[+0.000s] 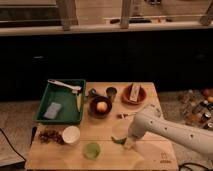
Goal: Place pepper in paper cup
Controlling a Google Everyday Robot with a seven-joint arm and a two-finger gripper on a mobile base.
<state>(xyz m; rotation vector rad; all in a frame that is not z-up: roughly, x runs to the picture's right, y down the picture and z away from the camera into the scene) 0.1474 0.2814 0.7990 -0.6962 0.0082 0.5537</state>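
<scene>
The pepper (118,140) is a small slender green shape lying on the wooden table (150,155), right of centre near the front. My gripper (130,142), at the end of the white arm (165,131), is down at the pepper's right end and hides part of it. I cannot tell whether it touches the pepper. The white paper cup (71,135) stands upright at the front left, well apart from the gripper.
A light-green cup (92,150) stands between the paper cup and the pepper. Behind are a green tray (62,114), a dark bowl (101,107) holding an orange ball, a small dark cup (111,92) and a brown plate (134,94). Dark snacks (48,136) lie at the left edge.
</scene>
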